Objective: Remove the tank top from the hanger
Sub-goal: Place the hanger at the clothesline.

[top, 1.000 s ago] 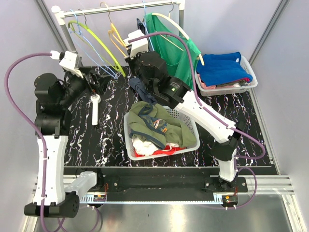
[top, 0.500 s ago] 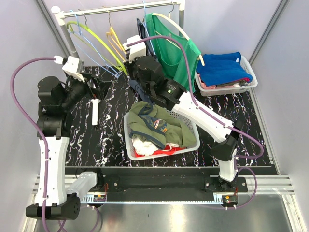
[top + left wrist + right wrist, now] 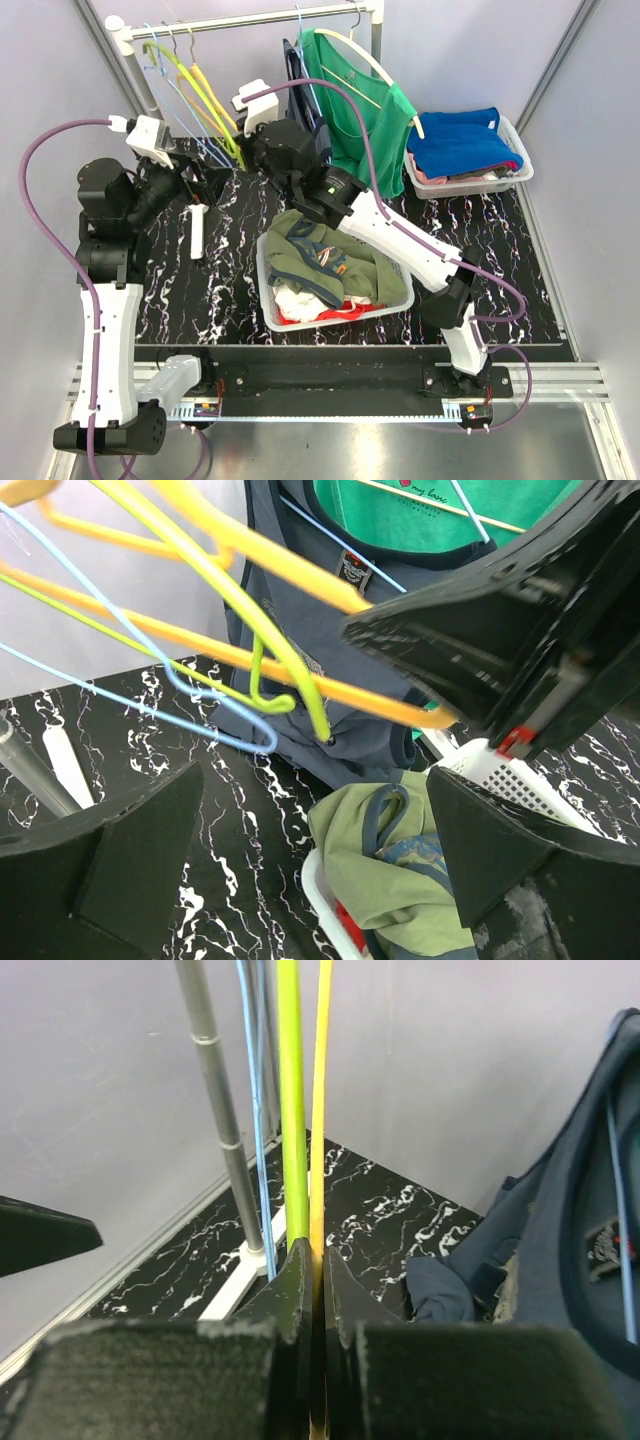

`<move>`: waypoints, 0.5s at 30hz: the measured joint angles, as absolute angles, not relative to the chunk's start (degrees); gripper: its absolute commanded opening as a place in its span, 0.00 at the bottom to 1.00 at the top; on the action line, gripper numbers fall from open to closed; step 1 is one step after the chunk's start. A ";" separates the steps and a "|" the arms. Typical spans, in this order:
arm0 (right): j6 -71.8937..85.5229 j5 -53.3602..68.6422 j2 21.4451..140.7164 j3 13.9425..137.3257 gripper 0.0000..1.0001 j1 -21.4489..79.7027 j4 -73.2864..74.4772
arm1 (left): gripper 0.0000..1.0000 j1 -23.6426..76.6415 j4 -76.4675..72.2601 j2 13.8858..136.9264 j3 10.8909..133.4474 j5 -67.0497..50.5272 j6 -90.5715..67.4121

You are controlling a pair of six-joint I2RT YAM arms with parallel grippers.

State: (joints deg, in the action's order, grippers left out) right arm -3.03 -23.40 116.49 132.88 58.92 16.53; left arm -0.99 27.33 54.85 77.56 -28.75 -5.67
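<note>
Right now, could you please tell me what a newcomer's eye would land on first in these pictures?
Probably the bright green tank top, hanging on the rail at the back right beside a navy garment. Next, the right gripper shut on a yellow hanger among the bare hangers to the left, while the left gripper hovers open nearby. A white basket heaped with clothes sits mid-table.

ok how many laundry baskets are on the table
2. The middle basket is heaped with olive clothes. The right basket sits at the table's far right edge and holds folded blue clothes. None seems hidden.
</note>
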 measured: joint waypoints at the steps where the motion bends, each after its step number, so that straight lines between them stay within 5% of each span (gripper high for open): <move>1: -3.05 -23.18 117.23 133.91 0.00 59.11 16.73 | 0.99 -0.99 27.33 54.85 77.56 -28.77 -5.87; 3: -3.09 -22.81 118.24 135.44 0.00 59.33 17.23 | 0.99 -1.02 27.33 54.85 77.56 -28.91 -6.04; 7: -3.57 -22.85 119.24 137.43 0.51 59.40 18.85 | 0.99 -1.04 27.33 54.83 77.56 -29.39 -6.22; 9: -4.38 -23.31 119.24 137.58 0.61 59.46 20.01 | 0.99 -1.04 27.33 54.85 77.54 -29.63 -6.42; 15: -7.35 -26.06 116.25 132.00 0.63 59.59 21.06 | 0.99 -1.04 27.33 54.85 77.54 -29.89 -7.25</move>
State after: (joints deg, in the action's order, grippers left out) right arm -7.35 -26.06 116.25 132.00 59.59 21.06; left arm -1.04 27.33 54.85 77.54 -29.89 -7.25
